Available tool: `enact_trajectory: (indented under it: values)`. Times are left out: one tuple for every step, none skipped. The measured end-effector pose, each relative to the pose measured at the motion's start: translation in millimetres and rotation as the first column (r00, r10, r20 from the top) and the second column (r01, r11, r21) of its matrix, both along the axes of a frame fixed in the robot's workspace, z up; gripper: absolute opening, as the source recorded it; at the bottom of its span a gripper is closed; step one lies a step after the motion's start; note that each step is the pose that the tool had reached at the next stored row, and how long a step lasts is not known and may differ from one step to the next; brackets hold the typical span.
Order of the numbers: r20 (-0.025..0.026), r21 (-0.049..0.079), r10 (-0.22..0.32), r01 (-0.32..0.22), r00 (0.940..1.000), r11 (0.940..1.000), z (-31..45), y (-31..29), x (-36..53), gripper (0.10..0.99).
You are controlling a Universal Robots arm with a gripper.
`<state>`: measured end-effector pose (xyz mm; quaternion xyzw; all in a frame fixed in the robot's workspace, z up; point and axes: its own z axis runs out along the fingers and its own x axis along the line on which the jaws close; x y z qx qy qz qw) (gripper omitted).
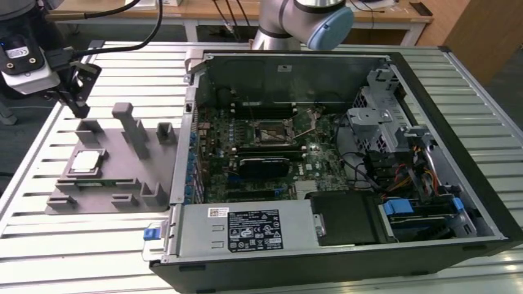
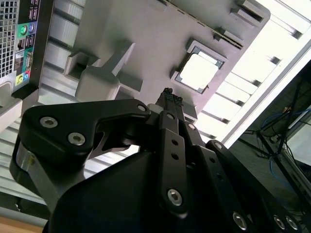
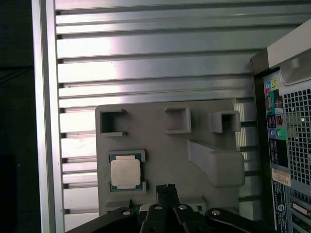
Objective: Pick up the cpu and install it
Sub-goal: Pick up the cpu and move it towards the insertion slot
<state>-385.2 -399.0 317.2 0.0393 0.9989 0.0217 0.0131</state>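
The cpu (image 1: 86, 162), a small square chip with a shiny pale top, lies flat in a recess of the grey fixture plate (image 1: 122, 184) at the exterior view's left. Both wrist views show the cpu (image 2: 199, 72) (image 3: 125, 173) in its pocket. My gripper (image 1: 82, 112) hangs above the far end of the plate, behind the cpu and apart from it. Its black fingertips (image 2: 169, 98) (image 3: 166, 188) are pressed together with nothing between them. The motherboard socket (image 1: 274, 131) sits inside the open computer case (image 1: 470, 177).
Upright grey posts (image 1: 127, 125) and blocks rise from the fixture plate beside the cpu. A grey power-supply box (image 1: 245, 229) fills the case's near corner, and cables and drive cages (image 1: 392, 141) crowd its right side. All of it rests on a slatted metal table (image 1: 73, 245).
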Motion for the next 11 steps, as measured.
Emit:
enact_trajectory:
  values:
    - [0.0000, 0.000, 0.000, 0.000, 1.0000, 1.0000, 0.0, 0.0, 0.0, 0.106]
    - [0.0000, 0.000, 0.000, 0.000, 1.0000, 1.0000, 0.0, 0.0, 0.0, 0.106]
    - [0.0000, 0.000, 0.000, 0.000, 1.0000, 1.0000, -0.1, 0.0, 0.0, 0.106]
    - [0.0000, 0.000, 0.000, 0.000, 1.0000, 1.0000, -0.1, 0.0, 0.0, 0.106]
    - [0.0000, 0.000, 0.000, 0.000, 1.0000, 1.0000, -0.1, 0.0, 0.0, 0.106]
    - [0.0002, 0.000, 0.000, 0.000, 1.0000, 1.0000, -0.5, 0.0, -0.3, 0.106]
    - [0.0003, 0.000, 0.000, 0.000, 1.0000, 1.0000, -1.2, 0.0, -0.7, 0.106]
    - [0.0001, 0.000, 0.000, 0.000, 1.0000, 1.0000, -1.9, 0.1, -1.4, 0.106]
    - [0.0001, 0.000, 0.000, 0.000, 1.0000, 1.0000, -2.9, 0.0, -2.3, 0.106]
    - [0.0000, 0.000, 0.000, 0.000, 1.0000, 1.0000, -3.9, 0.0, -3.4, 0.106]
    - [0.0001, 0.000, 0.000, 0.000, 1.0000, 1.0000, -5.0, 0.0, -4.5, 0.106]
